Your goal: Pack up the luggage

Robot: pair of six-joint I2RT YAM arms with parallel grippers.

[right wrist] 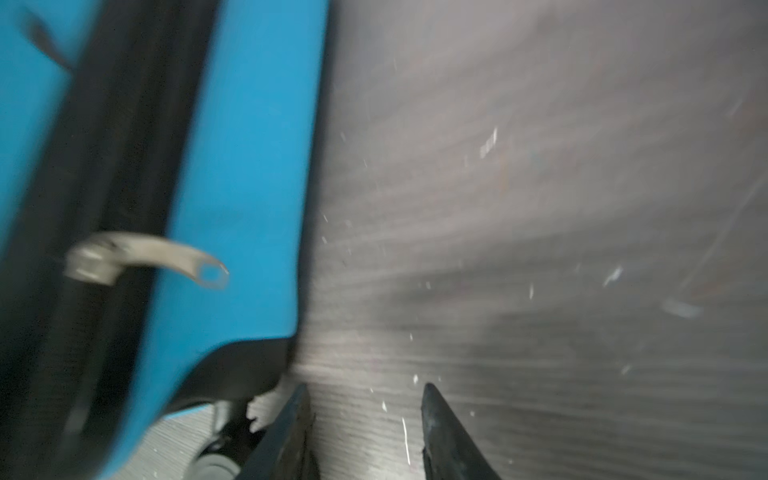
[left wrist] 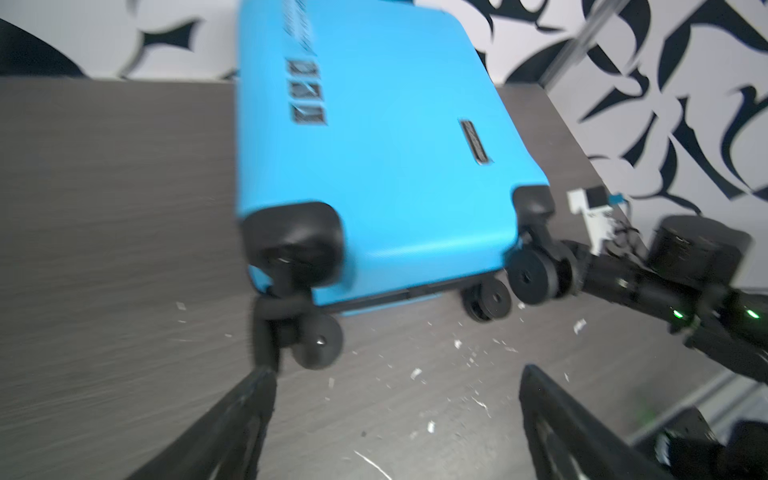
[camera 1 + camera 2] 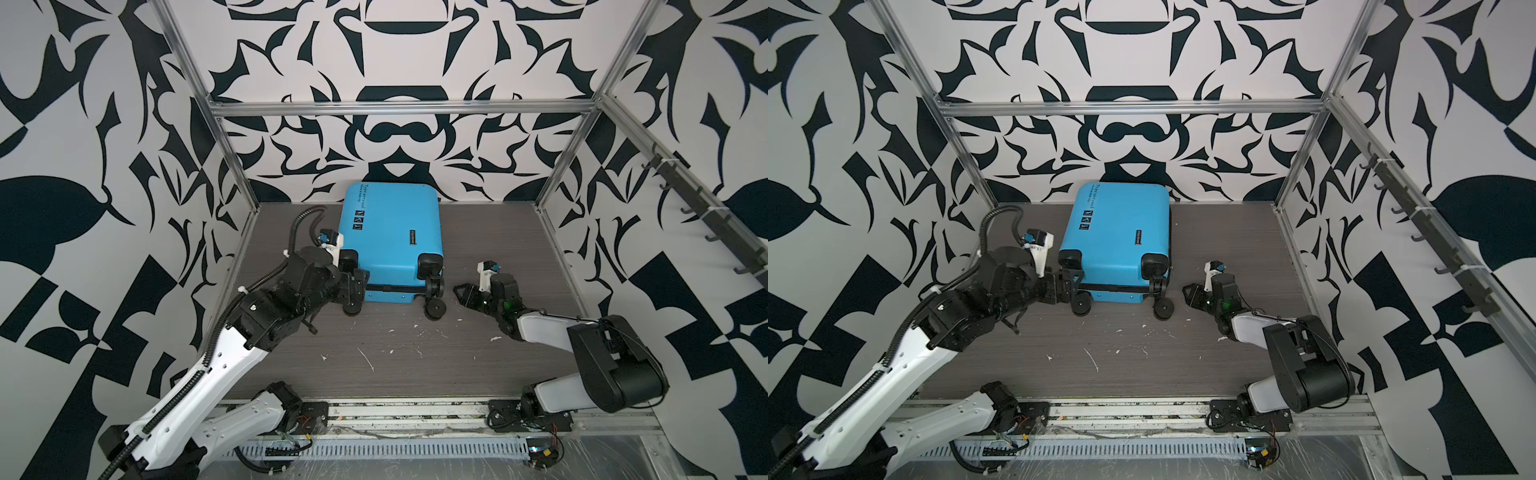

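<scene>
The step in hand, I judge, is getting both claws clear of a case that looks shut and zipped; to do it well I should pull straight back toward 6 o'clock, low over the table (image 3: 374, 353), without clipping the spinner wheels (image 3: 434, 309) that stick out of the near end, since a knock there would swing the whole shell.

My left claw (image 2: 397, 372) stands spread wide and holds nothing; one fingertip sits just beside the wheel at the case's 7 o'clock corner, and I cannot tell whether it touches. My right claw (image 1: 365, 388) is about half parted and also empty, on bare table just off the 5 o'clock corner, apart from the shell.

Beyond them, the luggage (image 3: 390, 232) lies flat at 12 o'clock, wheels toward me, top end close to the back wall; the zipper pull (image 1: 166, 257) hangs on its 3 o'clock side.
</scene>
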